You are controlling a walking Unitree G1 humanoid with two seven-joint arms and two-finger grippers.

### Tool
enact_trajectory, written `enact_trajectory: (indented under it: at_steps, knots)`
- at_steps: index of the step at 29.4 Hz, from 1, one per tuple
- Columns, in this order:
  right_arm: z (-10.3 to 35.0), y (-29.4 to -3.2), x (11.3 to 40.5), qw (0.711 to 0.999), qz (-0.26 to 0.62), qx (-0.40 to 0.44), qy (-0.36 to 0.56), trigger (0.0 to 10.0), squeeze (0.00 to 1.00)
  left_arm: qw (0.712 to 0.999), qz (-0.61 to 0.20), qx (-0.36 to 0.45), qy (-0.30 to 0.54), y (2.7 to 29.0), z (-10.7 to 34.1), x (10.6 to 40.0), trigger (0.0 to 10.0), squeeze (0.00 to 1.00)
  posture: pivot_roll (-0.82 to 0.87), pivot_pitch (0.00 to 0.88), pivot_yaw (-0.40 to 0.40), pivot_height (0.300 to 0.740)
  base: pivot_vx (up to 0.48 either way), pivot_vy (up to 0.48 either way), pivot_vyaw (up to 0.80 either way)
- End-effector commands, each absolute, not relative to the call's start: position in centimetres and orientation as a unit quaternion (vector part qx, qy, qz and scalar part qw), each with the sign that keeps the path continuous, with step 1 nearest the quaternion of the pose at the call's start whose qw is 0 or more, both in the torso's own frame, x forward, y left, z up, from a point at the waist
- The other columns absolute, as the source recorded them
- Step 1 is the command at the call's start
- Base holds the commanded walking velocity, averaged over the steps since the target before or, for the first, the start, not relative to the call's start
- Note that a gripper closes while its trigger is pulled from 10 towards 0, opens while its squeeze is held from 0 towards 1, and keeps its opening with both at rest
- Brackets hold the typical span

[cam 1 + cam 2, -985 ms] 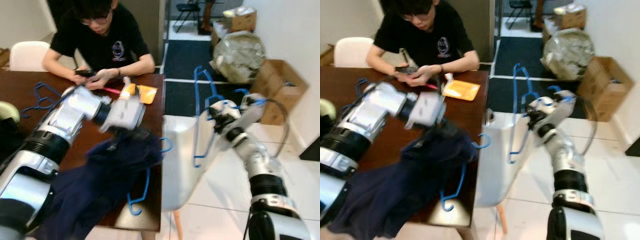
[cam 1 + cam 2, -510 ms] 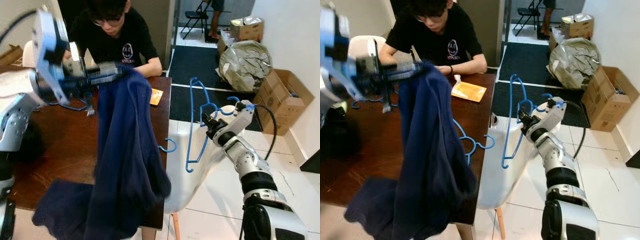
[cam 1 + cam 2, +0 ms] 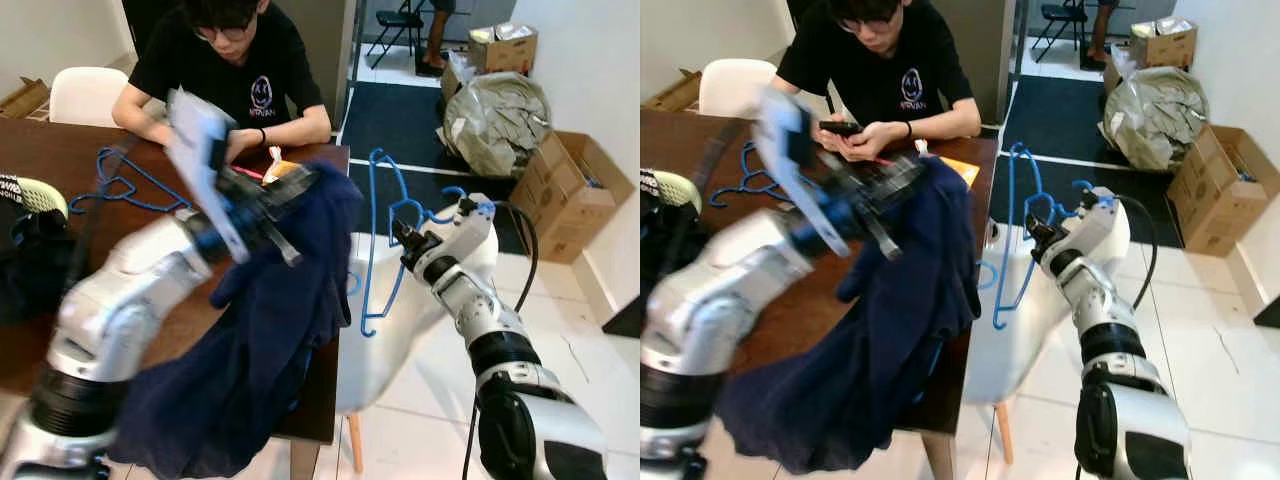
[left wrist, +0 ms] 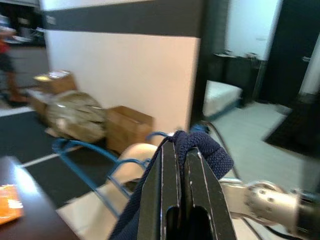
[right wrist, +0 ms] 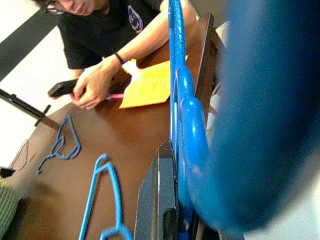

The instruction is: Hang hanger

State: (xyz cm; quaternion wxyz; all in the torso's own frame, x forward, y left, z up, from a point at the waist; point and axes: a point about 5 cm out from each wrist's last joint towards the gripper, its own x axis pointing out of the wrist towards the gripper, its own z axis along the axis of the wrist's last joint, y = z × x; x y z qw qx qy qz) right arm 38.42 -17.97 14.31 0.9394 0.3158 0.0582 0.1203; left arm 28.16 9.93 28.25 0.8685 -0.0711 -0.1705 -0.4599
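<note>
Upright, blue hanger [image 3: 378, 240] — long axis vertical — clamped in right gripper [image 3: 403, 238], left gripper [image 4: 181, 165] pinching navy garment [image 3: 260, 340].

A navy blue garment [image 3: 262, 340] hangs over a dark brown table [image 3: 60, 175], beside a bright blue hanger [image 3: 380, 240] and a white chair [image 3: 385, 330]. A person in a black T-shirt [image 3: 240, 70] sits near an orange-yellow packet [image 3: 958, 170]. Silver arms end in black fingers [image 4: 172, 200]. Brown cardboard boxes [image 3: 580, 195] line the white wall.
</note>
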Motion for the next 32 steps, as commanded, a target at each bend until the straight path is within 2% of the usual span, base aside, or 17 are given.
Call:
enact_trajectory:
  at_steps: [1,4,5,12,16,32]
  knots:
    - [14.2,-18.4,38.4,0.94,0.114,0.317,0.053,10.0,0.0,0.866,-0.464,-0.061,-0.174,9.8,28.5,27.7,10.0,0.0,0.1,0.0,-0.039,0.74,-0.48,0.0,0.0]
    - [14.2,-18.5,38.4,0.94,0.113,0.318,0.052,10.0,0.0,0.862,-0.474,-0.061,-0.17,9.3,28.5,27.6,10.0,0.0,0.11,0.0,-0.031,0.74,-0.36,0.0,0.0]
    - [14.1,-18.5,38.3,0.939,0.114,0.321,0.046,10.0,0.0,0.852,-0.492,-0.057,-0.168,8.7,28.8,27.3,10.0,0.0,0.1,0.0,-0.018,0.74,-0.345,0.0,0.0]
    - [14.1,-18.6,38.3,0.938,0.116,0.324,0.041,10.0,0.0,0.847,-0.502,-0.061,-0.163,7.9,28.9,26.9,10.0,0.0,0.09,0.0,-0.016,0.74,-0.312,0.0,0.0]
    - [14.1,-18.6,38.3,0.94,0.118,0.317,0.041,10.0,0.0,0.842,-0.512,-0.06,-0.156,7.3,28.5,26.6,10.0,0.0,0.09,0.0,-0.019,0.74,0.0,0.0,0.0]
    - [14.2,-18.2,38.4,0.943,0.133,0.304,0.037,10.0,0.0,0.876,-0.468,0.03,-0.11,7.6,24.0,27.9,10.0,0.0,0.08,0.0,-0.026,0.74,0.0,0.0,-0.8]
